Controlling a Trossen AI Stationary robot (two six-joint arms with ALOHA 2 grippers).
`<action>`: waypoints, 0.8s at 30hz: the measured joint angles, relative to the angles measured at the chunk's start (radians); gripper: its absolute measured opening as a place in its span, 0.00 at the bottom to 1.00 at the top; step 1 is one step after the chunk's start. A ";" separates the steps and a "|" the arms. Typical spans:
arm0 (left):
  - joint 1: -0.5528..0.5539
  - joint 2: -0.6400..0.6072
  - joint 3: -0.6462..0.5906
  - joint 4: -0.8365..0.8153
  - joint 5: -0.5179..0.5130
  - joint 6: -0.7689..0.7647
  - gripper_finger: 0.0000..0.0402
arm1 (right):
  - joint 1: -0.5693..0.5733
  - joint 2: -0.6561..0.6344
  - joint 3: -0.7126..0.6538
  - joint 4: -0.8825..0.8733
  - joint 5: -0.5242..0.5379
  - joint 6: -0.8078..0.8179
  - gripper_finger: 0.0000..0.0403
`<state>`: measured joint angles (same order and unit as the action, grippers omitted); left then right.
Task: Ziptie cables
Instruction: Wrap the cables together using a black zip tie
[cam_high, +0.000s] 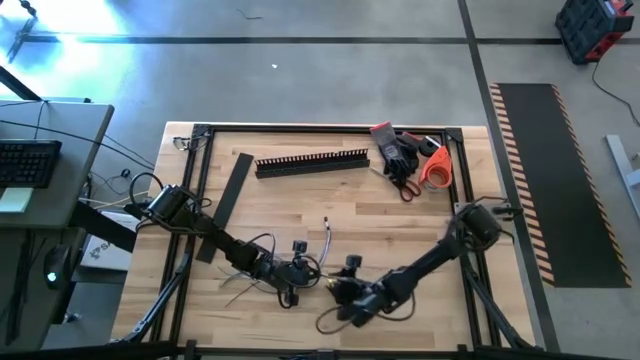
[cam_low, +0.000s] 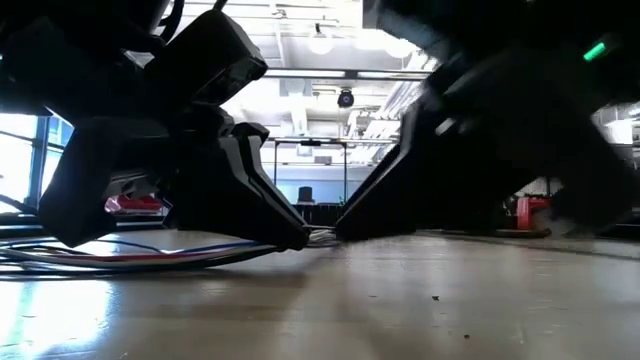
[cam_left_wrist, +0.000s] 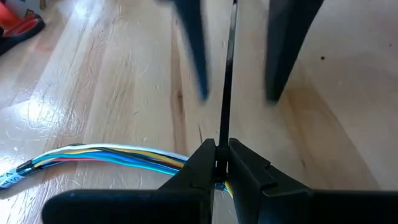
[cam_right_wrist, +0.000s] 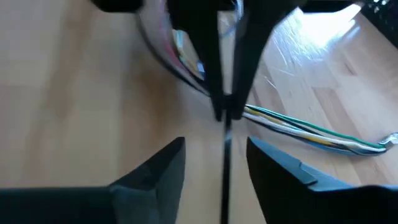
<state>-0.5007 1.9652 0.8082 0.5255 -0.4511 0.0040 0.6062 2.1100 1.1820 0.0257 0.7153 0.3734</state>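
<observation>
The cables (cam_left_wrist: 106, 155) are a bundle of coloured and pale wires lying on the wooden table; in the right wrist view the cables (cam_right_wrist: 298, 127) run off behind the left gripper. A thin black zip tie (cam_left_wrist: 227, 81) stretches between the two grippers near the table's near edge. My left gripper (cam_left_wrist: 222, 149) is shut on it. My right gripper (cam_right_wrist: 216, 146) is open, one finger on either side of the zip tie's strap (cam_right_wrist: 225, 180) without touching it. In the high view the left gripper (cam_high: 308, 272) and right gripper (cam_high: 342, 292) nearly meet. My left gripper pinches the zip tie between its two fingertips at the strap's end beside the cable bundle (cam_left_wrist: 222, 140). The fingers come in low, slanting down toward the table. The strap runs straight out from the tips toward my right gripper. Whether the fingers also touch the cables, I cannot tell.
A black comb-toothed duct (cam_high: 312, 161) and a flat black strip (cam_high: 232, 190) lie toward the far side. Gloves, scissors and an orange tape roll (cam_high: 432, 165) sit at the far right corner. A black frame (cam_high: 300, 128) borders the table. More loose cable (cam_high: 330, 320) curls near the near edge.
</observation>
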 joint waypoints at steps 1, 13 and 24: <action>0.000 0.000 0.000 0.000 0.000 0.000 0.04 | -0.011 0.012 0.000 0.016 -0.002 0.003 0.40; -0.001 0.000 0.000 0.002 0.002 0.000 0.04 | -0.035 0.063 0.000 0.126 0.017 -0.016 0.17; -0.004 0.000 0.000 0.003 0.003 0.000 0.04 | -0.019 0.063 0.000 0.125 0.062 -0.042 0.08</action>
<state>-0.5049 1.9652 0.8082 0.5282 -0.4477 0.0036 0.5877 2.1735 1.1816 0.1509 0.7776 0.3313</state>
